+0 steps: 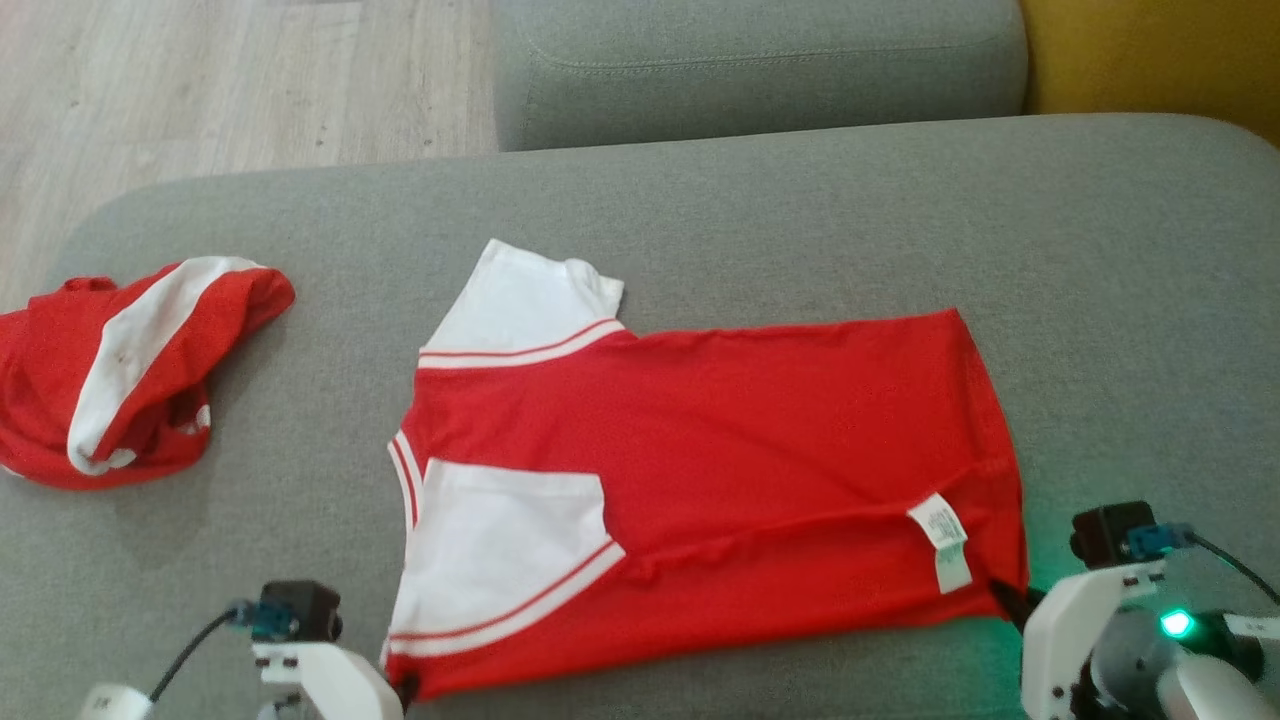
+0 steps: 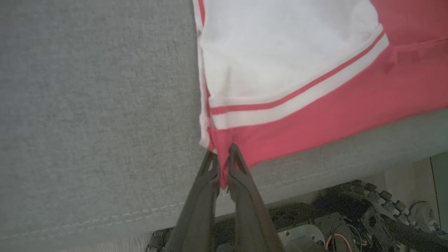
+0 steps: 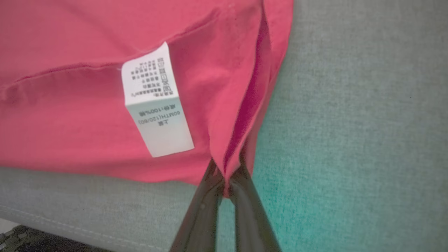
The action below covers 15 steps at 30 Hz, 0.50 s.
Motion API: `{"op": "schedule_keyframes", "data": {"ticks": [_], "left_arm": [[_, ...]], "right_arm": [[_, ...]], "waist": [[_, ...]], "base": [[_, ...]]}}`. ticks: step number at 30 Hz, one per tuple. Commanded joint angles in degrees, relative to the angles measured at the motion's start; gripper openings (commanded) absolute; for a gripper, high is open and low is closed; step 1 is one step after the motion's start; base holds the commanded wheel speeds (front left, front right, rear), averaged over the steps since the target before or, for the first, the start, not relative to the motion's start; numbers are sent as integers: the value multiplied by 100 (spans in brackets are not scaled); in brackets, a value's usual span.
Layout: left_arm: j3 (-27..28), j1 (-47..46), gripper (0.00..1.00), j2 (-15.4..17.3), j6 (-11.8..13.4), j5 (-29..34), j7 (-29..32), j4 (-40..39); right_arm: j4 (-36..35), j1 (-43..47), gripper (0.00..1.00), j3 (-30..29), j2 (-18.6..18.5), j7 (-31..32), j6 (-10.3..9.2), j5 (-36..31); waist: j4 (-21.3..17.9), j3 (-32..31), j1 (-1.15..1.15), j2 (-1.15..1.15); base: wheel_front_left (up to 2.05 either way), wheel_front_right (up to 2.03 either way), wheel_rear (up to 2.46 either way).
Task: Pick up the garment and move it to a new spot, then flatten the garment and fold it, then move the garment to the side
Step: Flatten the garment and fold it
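Left tool [image 2: 223,153] and right tool [image 3: 226,168] each pinch a garment [image 1: 720,440] corner; a crumpled shirt [image 1: 120,380] lies well apart.

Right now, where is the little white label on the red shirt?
In the head view the white label lies on the red shirt near its front right corner, just left of the right fingers pinching that corner.

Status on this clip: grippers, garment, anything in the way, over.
Left gripper shut on red shirt, sleeve-end corner. Right gripper shut on hem corner. Shirt spread on grey sofa. Second red garment lies apart, left.
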Motion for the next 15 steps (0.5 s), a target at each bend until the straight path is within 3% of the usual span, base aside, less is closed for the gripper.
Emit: {"op": "schedule_keyframes", "data": {"ticks": [1,2,3,11,15], "left_arm": [[201,-152,0,239,62,-50,35,-196],[199,-103,35,252,82,-92,81,-270],[194,-71,99,270,100,-117,120,-317],[379,-774,100,742,148,251,296,-759],[590,-1771,100,863,-106,469,412,-772]], "right_arm": [[-249,-22,27,35,-199,85,42,24],[-340,33,100,-17,-207,144,42,35],[-425,80,100,-82,-198,176,42,39],[-1412,85,100,-730,18,173,42,61],[-1815,-466,100,-1082,197,-48,42,99]], "waist": [[1,1,0,0],[2,2,0,0],[3,3,0,0],[34,202,0,0],[-39,507,0,0]], "base": [[0,0,0],[0,0,0],[0,0,0],[0,0,0],[0,0,0]]}}
